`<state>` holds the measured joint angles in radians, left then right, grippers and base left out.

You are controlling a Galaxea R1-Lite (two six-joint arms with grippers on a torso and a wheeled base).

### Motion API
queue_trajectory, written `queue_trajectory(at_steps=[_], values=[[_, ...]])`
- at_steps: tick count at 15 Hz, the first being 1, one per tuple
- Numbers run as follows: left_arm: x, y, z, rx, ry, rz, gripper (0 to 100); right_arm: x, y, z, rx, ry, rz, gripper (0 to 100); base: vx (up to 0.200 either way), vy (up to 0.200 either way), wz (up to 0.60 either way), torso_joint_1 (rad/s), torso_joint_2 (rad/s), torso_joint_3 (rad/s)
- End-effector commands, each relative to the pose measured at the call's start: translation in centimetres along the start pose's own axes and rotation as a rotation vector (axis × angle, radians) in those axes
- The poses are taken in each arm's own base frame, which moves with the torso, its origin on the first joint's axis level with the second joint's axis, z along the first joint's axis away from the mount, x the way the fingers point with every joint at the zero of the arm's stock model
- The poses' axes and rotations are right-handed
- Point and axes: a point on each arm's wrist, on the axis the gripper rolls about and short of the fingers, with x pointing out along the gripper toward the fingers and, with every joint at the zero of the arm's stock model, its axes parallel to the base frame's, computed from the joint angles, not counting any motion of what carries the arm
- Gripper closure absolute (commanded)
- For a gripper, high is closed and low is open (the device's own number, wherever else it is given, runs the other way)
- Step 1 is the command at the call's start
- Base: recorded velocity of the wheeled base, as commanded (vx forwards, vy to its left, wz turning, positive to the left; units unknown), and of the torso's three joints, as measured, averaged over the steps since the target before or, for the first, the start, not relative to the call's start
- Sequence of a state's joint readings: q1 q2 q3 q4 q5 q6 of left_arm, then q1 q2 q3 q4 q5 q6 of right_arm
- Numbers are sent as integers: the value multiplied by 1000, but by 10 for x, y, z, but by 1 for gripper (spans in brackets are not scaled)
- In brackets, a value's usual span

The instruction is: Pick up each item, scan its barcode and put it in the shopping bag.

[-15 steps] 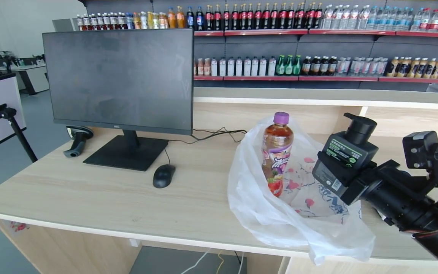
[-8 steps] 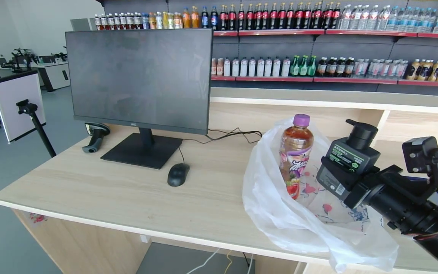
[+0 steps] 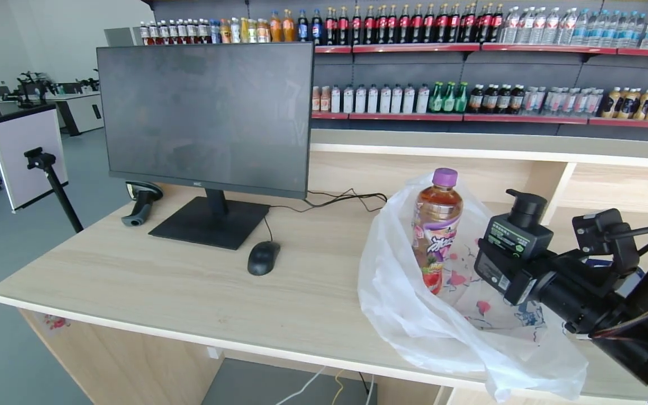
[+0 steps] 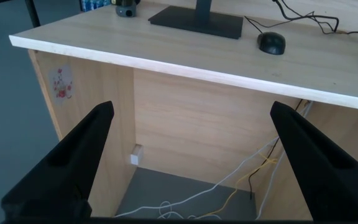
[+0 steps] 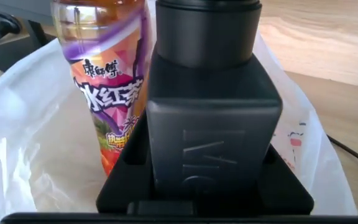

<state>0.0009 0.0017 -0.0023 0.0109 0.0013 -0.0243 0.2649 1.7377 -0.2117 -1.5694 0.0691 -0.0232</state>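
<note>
A shop checkout: a light wooden counter stands before shelves of drinks. At its right, the white shopping bag lies open with a purple-capped tea bottle upright inside. The right gripper pinches a dark pump bottle just above the bag's right side. Best to lower it straight into the free space, clear of the tea bottle, before letting go. The left gripper hangs spread and empty in front of the counter's near edge.

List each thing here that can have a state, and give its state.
monitor: screen dark.
shopping bag: open, lying on the counter.
drink bottle: capped, upright inside the bag.
black pump bottle: held over the bag.
right tool: shut on the black pump bottle.
left tool: open, empty.
barcode scanner: unheld, beside the monitor.
</note>
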Motion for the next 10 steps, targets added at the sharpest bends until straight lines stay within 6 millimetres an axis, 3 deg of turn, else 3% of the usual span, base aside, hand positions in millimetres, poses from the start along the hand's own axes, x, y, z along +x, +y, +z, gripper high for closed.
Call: queue_trajectory(at_steps=[1, 4, 10], values=[[0, 0, 0, 0, 1, 1, 0, 10, -10, -10, -3, 32, -39, 100, 0, 0, 0, 0, 0, 0], [0, 0, 0, 3, 1, 1, 0, 23, -12, -21, -2, 61, -39, 100, 0, 0, 0, 0, 0, 0], [0, 0, 0, 17, -1, 1, 0, 25, -16, -22, -2, 65, -53, 100, 0, 0, 0, 0, 0, 0]])
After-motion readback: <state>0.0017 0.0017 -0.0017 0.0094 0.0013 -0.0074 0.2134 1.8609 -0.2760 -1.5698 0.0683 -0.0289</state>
